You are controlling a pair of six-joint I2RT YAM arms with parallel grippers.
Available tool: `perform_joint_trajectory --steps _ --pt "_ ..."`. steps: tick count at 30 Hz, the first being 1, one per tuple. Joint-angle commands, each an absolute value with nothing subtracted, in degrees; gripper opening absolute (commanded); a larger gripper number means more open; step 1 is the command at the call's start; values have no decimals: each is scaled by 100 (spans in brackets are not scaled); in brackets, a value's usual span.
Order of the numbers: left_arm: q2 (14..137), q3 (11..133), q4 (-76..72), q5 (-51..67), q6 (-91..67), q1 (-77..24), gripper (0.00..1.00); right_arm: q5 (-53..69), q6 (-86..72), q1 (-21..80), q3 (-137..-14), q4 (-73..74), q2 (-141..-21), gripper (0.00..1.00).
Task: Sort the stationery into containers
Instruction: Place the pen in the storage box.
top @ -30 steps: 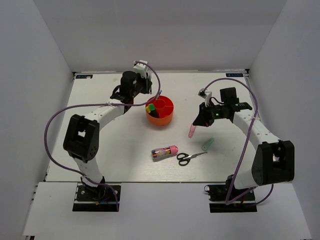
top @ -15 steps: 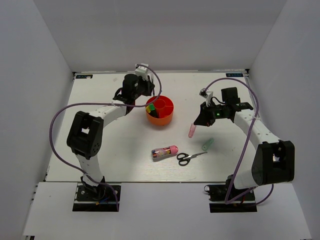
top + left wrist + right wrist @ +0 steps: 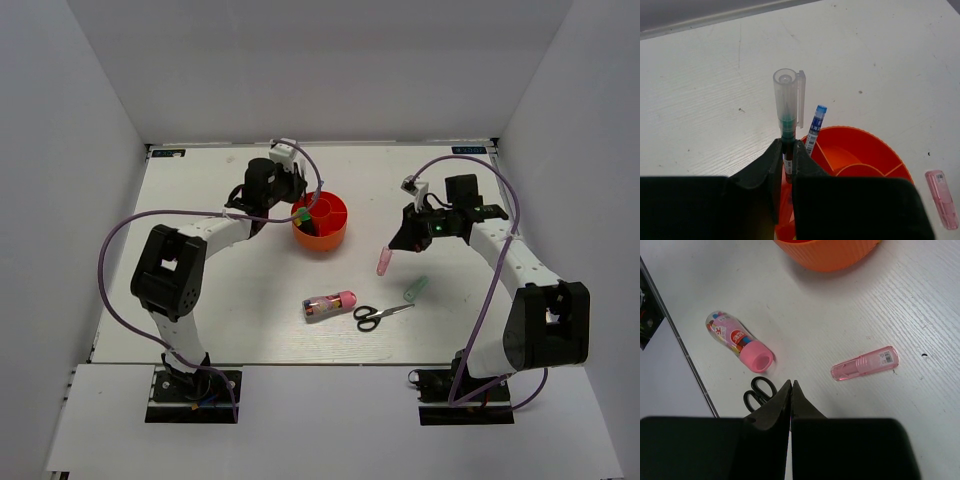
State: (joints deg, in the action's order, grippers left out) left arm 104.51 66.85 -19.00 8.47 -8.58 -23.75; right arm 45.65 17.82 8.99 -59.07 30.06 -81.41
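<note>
The left gripper (image 3: 788, 147) is at the rear left rim of the orange-red organiser (image 3: 322, 232), its jaws narrowed onto the shaft of a thin pen (image 3: 788, 102) whose clear clipped cap sticks out past the fingertips; the pen's other end is hidden between the fingers; just beside it a blue-tipped pen (image 3: 815, 128) stands tilted in an outer compartment; green and yellow caps (image 3: 299, 215) show in the organiser's left side; the right gripper (image 3: 790, 390) is fully closed with nothing between its jaws, hovering over the white counter (image 3: 220, 300) to the right of the organiser; a pink tube (image 3: 865, 363) lies flat just beyond its tips, apart from them; a pale green tube (image 3: 416, 289) lies nearer the arm bases; the clear pink-capped tube (image 3: 739, 341) lies on its side with the black-handled scissors (image 3: 381, 315) just beside it on the right, the two not touching.
</note>
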Motion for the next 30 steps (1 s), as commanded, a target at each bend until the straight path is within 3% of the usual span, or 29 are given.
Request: perform_joint_trajectory --steps 1,10,12,14,15,18,20,24,30 --pt "10046 6671 -1837 914 -739 -2382 0 4746 1758 853 -5915 3032 -8104 0" --pt "10054 6601 -1582 993 -677 -2382 0 4772 1731 826 -5933 3032 -8095 1" --pt "10072 6548 -1556 1045 -703 -2382 0 4773 1731 852 -5915 3032 -8086 6" --pt "10099 6574 -1521 1046 -721 -2373 8 4790 1731 817 -5924 3041 -8112 11" --pt "10116 6566 -1494 1072 -738 -2373 21 4790 1740 809 -5933 3032 -8112 20" --pt "10134 6627 -1398 1081 -747 -2373 47 4764 1731 809 -5933 3032 -8138 40" --pt "10151 6706 -1362 1081 -747 -2399 55 4711 1740 809 -5941 3067 -8156 45" --pt "10160 6934 -1187 1081 -738 -2391 60 4667 1732 782 -5959 3085 -8183 47" --pt "9705 7023 -1046 994 -668 -2399 57 4344 1521 765 -5976 3032 -8226 44"
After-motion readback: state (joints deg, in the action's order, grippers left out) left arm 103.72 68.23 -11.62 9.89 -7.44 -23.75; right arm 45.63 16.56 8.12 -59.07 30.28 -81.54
